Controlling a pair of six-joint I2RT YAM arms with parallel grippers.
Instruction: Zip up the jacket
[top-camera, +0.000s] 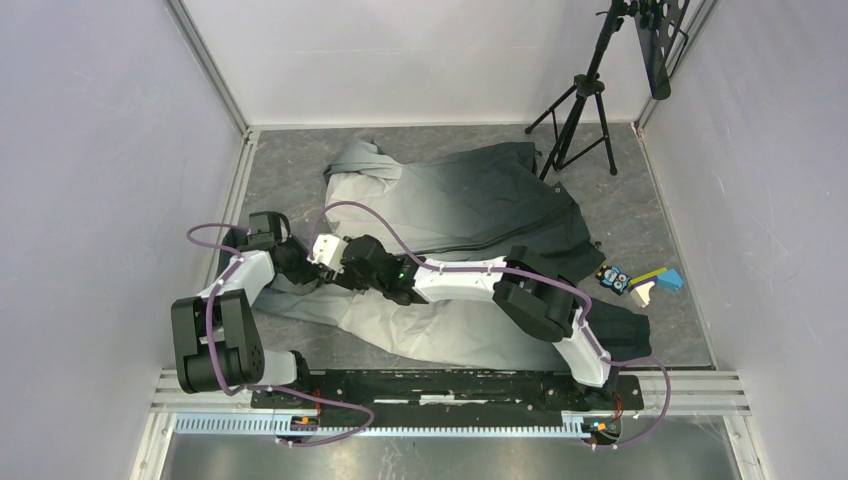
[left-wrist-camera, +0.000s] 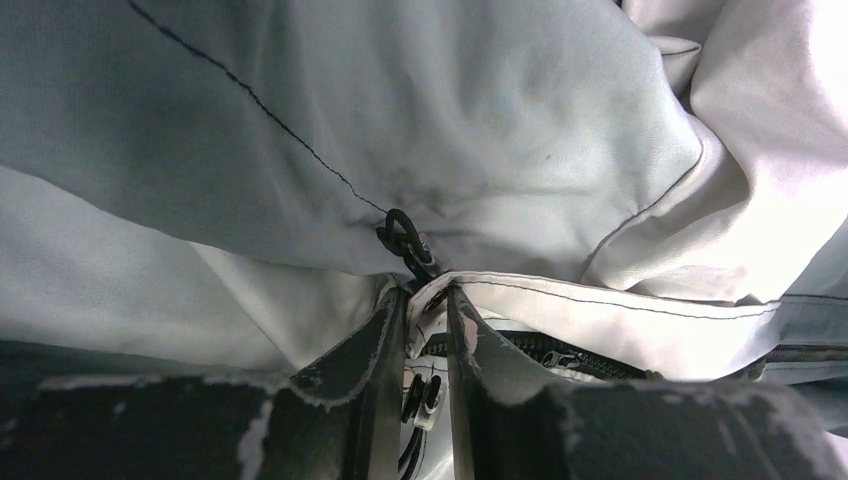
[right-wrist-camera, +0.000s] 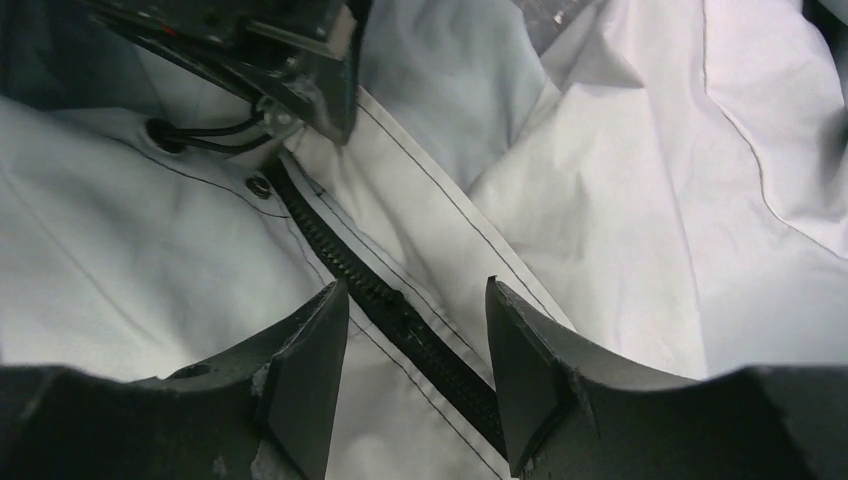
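jacket (top-camera: 480, 200) near hem: under arms (top-camera: 455, 277) | zipper (right-wrist-camera: 400, 310): both ends covered | small objects (top-camera: 640, 282): too small to identify

a black tripod (top-camera: 588, 90) stands far right, small colourful blocks (top-camera: 667, 279) nearer on the grey table (top-camera: 300, 160).

Soft, even light falls from overhead in the top view. The long-sleeved grey-to-charcoal fabric jacket (top-camera: 480, 200) is sharp, with only faint shadows just beneath the black-and-white robot arms (top-camera: 455, 280) crossing it. The plain white enclosure walls (top-camera: 100, 150) around the jacket lean outward toward the frame edges.

In the left wrist view the jacket's pale cloth burns out to glare at its upper right, while the left tool (left-wrist-camera: 425, 298) below it is dark and blurred.

In the right wrist view the jacket is bright on the right and shadowed at upper left, and the right tool (right-wrist-camera: 415, 290) looks soft-edged.
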